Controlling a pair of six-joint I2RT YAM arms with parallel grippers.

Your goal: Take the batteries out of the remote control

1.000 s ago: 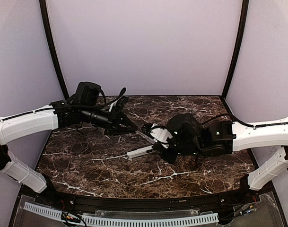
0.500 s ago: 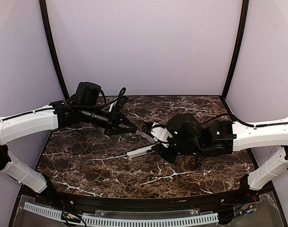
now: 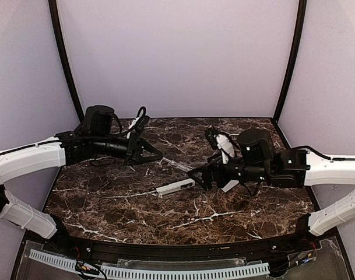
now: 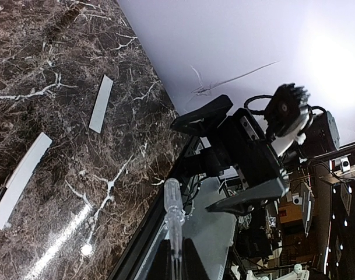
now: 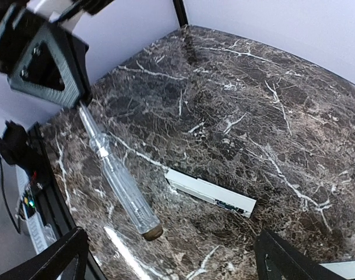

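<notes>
The remote control [image 3: 175, 187] is a slim white bar lying flat on the dark marble table [image 3: 125, 210]. The right wrist view shows it [image 5: 211, 192] with its long compartment side up and a small dark-green patch at one end. No batteries can be made out in any view. My left gripper [image 3: 158, 155] [image 4: 174, 259] is shut on the thin shaft of a clear-handled screwdriver [image 4: 173, 216] [image 5: 116, 181], whose handle points toward the remote control [image 4: 20, 172]. My right gripper [image 3: 201, 178] [image 5: 174, 262] hangs open just right of the remote, apart from it.
A flat white cover strip [image 3: 229, 185] [image 4: 101, 103] lies on the marble under the right gripper. The black front rail [image 3: 177, 251] borders the near edge. Lavender walls [image 3: 177, 58] close in the back and sides.
My right gripper has opened wide and drawn back to the right, away from the remote control's end. The left arm pulled the screwdriver slightly left. The remote control stayed put.
</notes>
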